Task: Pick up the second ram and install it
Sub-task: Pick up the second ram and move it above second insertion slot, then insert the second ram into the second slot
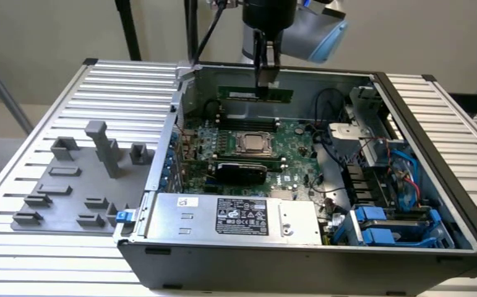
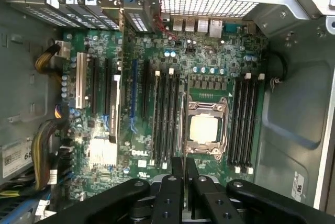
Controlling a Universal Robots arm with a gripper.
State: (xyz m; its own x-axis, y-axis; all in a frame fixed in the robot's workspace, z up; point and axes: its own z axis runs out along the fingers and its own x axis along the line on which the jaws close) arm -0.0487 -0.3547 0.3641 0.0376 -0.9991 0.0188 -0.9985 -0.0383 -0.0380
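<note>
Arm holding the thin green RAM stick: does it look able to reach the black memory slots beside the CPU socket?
Probably yes. The fingers hold the thin green RAM stick over the open dark case, and nothing visibly crosses the black memory slots.

The blue-and-black robot arm point(image 1: 317, 34) is cut off by the exterior view's upper edge. The claw point(image 1: 265, 85) covers the middle of the long thin green circuit-board stick point(image 1: 242, 94). Print on the white label point(image 1: 242, 218) of the grey power supply is too small to read.

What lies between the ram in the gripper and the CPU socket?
Black memory slots lie between the second ram and the CPU socket; the exterior view shows it.
</note>
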